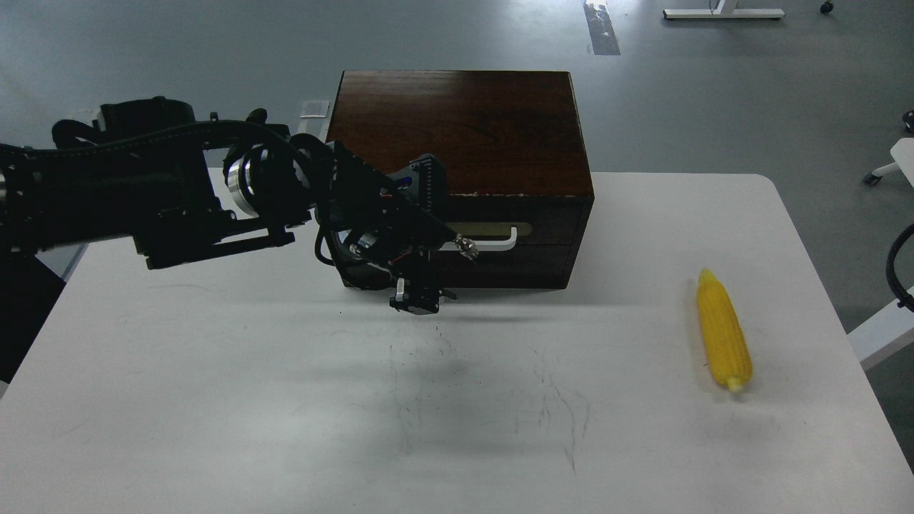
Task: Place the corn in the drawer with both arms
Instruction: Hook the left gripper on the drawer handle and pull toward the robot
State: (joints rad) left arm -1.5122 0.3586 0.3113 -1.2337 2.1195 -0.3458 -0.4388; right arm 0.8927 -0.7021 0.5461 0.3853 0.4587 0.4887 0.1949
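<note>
The corn (722, 331) lies on the white table at the right, its tip pointing away from me. The dark brown wooden box (457, 128) stands at the back middle. Its drawer (543, 239) is closed, and the white bar handle (496, 243) on its brass plate shows in large part. My left arm comes in from the left. Its gripper (415, 300) hangs dark in front of the box's lower left, left of the handle and well above the table. I cannot tell its fingers apart, and I see nothing held in it. My right gripper is out of view.
The white table (214, 400) carries faint pen scratches near the middle. A black cable (896, 275) and a white frame show past the table's right edge. Grey floor lies behind the box.
</note>
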